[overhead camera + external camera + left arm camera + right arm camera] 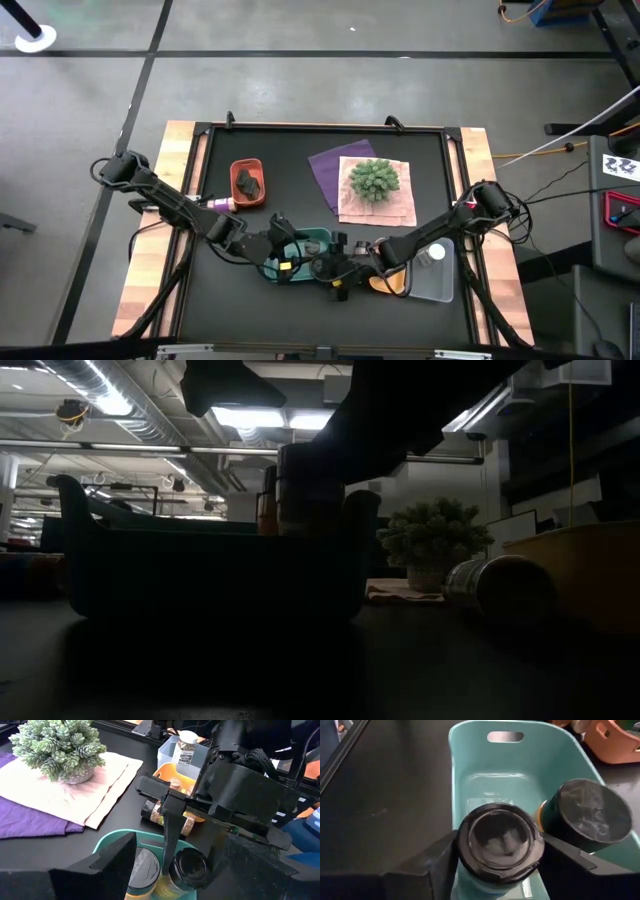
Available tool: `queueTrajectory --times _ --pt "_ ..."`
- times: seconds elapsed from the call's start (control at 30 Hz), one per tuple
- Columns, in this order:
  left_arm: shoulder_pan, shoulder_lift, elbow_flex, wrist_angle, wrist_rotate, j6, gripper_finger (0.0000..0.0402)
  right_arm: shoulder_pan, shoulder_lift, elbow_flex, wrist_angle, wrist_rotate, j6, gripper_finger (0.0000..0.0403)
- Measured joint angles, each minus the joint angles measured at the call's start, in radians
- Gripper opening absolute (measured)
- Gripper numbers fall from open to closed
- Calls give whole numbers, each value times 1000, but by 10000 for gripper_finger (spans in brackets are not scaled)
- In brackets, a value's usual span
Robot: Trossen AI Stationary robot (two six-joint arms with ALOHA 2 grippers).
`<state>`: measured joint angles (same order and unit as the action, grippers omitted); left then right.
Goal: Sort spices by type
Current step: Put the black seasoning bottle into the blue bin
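Spices mid-sort, one black-lidded jar (pixel 500 844) sitting between the right claw (pixel 500 857) fingers, low inside the teal tray (pixel 470 750). Second dark-lidded jar (pixel 585 815) right beside it in the same tray, touching or nearly so. Looks like matching jars going together by type, hence the tight parking spot.

Right claw fingers close on either side of the lid, but gripping or just letting go? Can't tell from these views (probably around the release, judging by how deep the jar sits).

Left claw (pixel 165 870) spread wide, holding nothing, hovering just at the tray's edge, maybe steadying things or just waiting its turn.

Elsewhere: amber jars in the orange tray (pixel 165 772), one more jar lying on its side (pixel 152 812) on the black surface (pixel 290 150) just beside that tray, white-capped jar (pixel 187 747) standing in the clear tray (pixel 167 755), dark lumpy pieces (pixel 247 182) in the red tray (pixel 246 165). Spiky green plant (pixel 374 179) parked on its cloth (pixel 400 205), not part of the sort.

Plenty sorted already; that tipped-over jar likely needs a home.
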<state>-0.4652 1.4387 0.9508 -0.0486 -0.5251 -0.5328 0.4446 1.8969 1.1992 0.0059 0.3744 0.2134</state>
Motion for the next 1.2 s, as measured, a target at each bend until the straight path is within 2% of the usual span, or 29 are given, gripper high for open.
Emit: queueTrajectory --times 0.33,0.97,1.2 --pt "0 0 0 0 0 -1 282 0 0 0 -8 -1 -1 265" --pt "0 0 0 0 0 -3 282 -1 -12 0 -87 -23 -9 266" --pt "0 0 0 -1 1 -8 282 -1 -62 0 -127 -27 -12 266"
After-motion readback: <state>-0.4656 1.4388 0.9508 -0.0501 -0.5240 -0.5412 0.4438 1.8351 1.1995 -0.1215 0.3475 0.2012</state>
